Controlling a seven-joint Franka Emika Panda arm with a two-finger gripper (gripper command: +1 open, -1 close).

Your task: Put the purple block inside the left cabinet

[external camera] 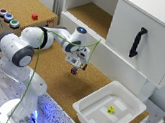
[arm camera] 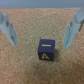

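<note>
The arm hangs over the middle of the cork surface [external camera: 55,72] in the exterior view, its pincer [external camera: 77,62] pointing down with the purple block [external camera: 74,71] right under its tips, a little left of the frame's centre. From the wrist view the pincer [arm camera: 40,30] is spread wide, one finger [arm camera: 7,29] off at each side, and the block [arm camera: 46,50] sits on the cork a bit lower than the line between them, touching neither; it shows yellow markings on its top and front. So this looks like the approach to the grasp, and nothing is held yet. To do it well, I'd say the pincer wants to shift so the block lies squarely between the pads, then come straight down until the pads flank its flat sides before closing, because a cube this small will skid or twist if one pad meets it first. The left cabinet [external camera: 92,15], open-fronted with a cork floor, waits at the upper centre of the exterior view, well apart from the block. The white tub [external camera: 87,113] at lower right holds a yellow cube [external camera: 111,109], which is not the target.
</note>
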